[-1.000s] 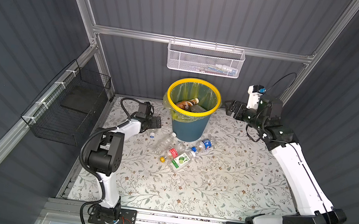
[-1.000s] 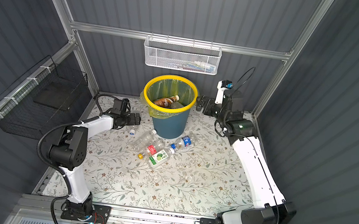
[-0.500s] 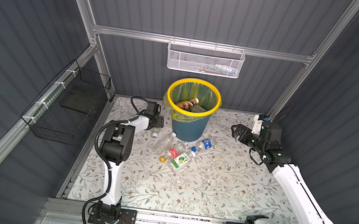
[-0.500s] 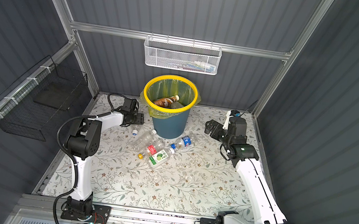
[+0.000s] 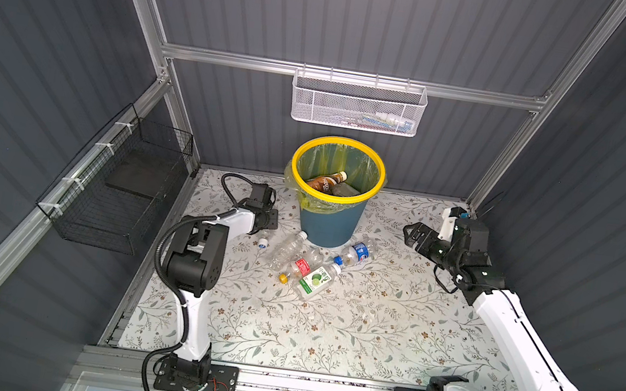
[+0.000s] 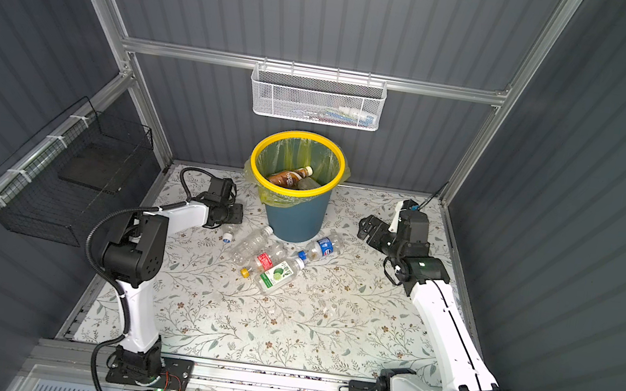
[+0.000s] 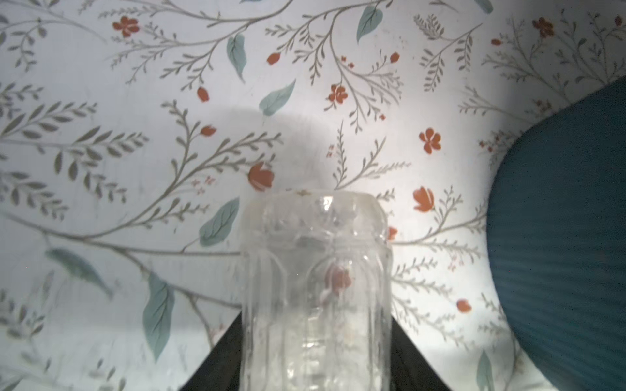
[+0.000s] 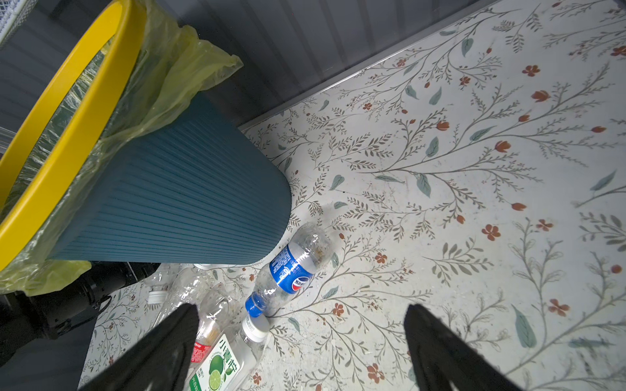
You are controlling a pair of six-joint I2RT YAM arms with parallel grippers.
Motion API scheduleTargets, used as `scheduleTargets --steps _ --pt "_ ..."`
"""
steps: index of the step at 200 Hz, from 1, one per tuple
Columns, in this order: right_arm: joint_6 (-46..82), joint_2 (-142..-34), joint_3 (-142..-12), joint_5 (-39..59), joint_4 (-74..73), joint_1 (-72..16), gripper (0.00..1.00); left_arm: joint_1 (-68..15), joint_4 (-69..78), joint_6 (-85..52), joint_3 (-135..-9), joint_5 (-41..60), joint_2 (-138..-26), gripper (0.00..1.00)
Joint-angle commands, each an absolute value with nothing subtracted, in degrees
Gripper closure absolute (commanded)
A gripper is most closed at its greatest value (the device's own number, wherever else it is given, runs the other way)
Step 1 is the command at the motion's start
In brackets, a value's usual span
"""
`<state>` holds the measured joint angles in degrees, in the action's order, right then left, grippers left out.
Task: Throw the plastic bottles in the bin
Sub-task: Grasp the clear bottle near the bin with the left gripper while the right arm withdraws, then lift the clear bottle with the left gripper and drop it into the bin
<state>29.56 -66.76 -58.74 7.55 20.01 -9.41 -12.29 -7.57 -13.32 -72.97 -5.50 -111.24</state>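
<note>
Left pincer [image 7: 315, 318] pinches clear bottle [image 7: 315, 243] across its body, black fingers [image 7: 216, 369] on both sides. Bottle sits low over floral desk [image 5: 324, 333], just left of bin [image 5: 326, 223]; can't tell if it touches the desk. Right pincer [image 8: 300, 307] spread wide and empty, hanging above the desk right of the bin, well apart from it. Bin upright at back middle of desk, yellow rim, liner bag folded over the edge. Brown bottle [image 5: 324, 181] lies inside.

Four bottles lie clustered on the desk in front of the bin:
- bare bottle [image 5: 286, 248]
- blue-label bottle [image 5: 357, 252], just beside the bin foot
- red-label bottle [image 5: 295, 267], yellow cap
- green-white-label bottle [image 5: 315, 282]

White mesh basket [image 5: 358, 106] on back rail, black wire basket [image 5: 114, 192] on left wall.
</note>
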Motion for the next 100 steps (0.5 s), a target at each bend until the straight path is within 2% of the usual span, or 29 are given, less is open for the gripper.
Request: scheduleTargets --steps 1,73,100 --pt "29.76 -67.30 -58.56 8.48 18.82 -9.16 0.04 -11.79 -4.37 -13.34 -69.01 -5.78 -103.68 0.52" --pt "32.24 -67.50 -55.74 10.61 15.66 -9.14 0.04 -9.58 0.89 -11.82 -57.39 -4.59 -79.92 0.52" --pt "32.94 -67.83 -54.20 10.61 14.09 -9.14 0.04 -9.45 1.47 -10.33 -55.26 -7.83 -71.98 0.52"
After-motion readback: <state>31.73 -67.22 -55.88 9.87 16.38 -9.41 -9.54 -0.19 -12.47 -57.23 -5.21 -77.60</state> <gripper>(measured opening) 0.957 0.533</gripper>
